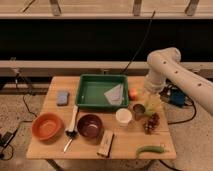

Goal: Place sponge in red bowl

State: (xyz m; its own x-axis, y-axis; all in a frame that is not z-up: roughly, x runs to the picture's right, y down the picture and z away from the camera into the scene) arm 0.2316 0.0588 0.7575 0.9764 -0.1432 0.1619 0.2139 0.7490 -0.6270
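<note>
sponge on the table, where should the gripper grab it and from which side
Come from straight above and pinch the sponge across its shorter width, at the middle: it lies flat with bare table around it. The gripper hangs over the table's right side, far from it.

On the table (125,145), the sponge (62,97) lies toward the left rear corner, left of the tray (102,77) at rear centre. A folded sheet (115,94) lies in the tray's right half, and a round fruit (133,94) sits just right of the tray. The left bowl (47,126) sits by the front-left corner, with a ladle (72,127) between it and the right bowl (90,125). A block (105,143) lies at the front edge, with a cup (123,116) behind it. The pincer (152,104) hangs over the right side, beside a tin (138,109) and behind the grapes (151,122). A pod (150,149) lies near the front-right corner.
</note>
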